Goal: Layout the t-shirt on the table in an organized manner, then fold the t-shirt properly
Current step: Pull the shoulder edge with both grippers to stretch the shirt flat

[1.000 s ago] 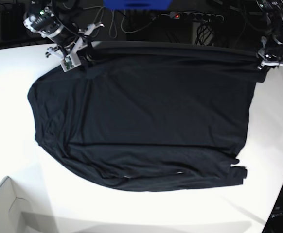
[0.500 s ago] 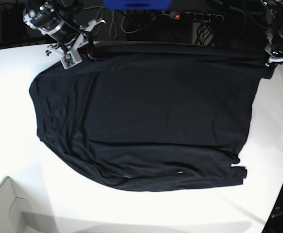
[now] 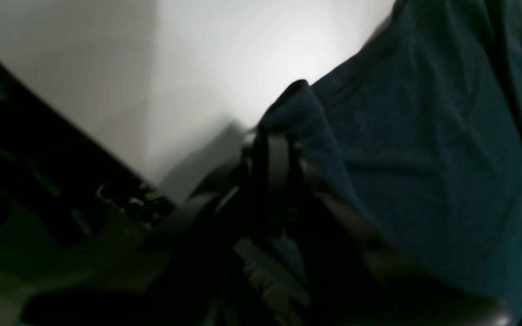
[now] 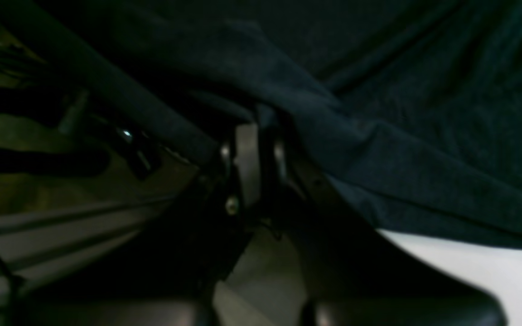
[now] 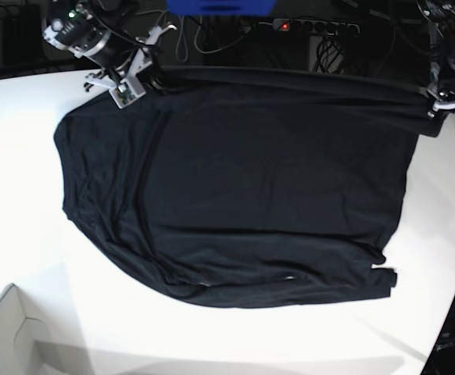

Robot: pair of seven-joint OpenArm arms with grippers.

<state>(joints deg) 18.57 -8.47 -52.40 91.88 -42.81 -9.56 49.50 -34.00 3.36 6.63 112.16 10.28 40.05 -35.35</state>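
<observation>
Both grippers, the left gripper (image 5: 440, 101) and the right gripper (image 5: 137, 74), are clamped on the far edge of the t-shirt (image 5: 243, 187), which lies spread on the table (image 5: 16, 195). Judged mid-layout: the next move likely calls for an even pull to flatten the cloth. Bare tabletop lies nearside of the shirt; its far edge sits at the table's rim.

The t-shirt (image 5: 235, 187) has stayed largely in place, its far edge held by both end effectors.
</observation>
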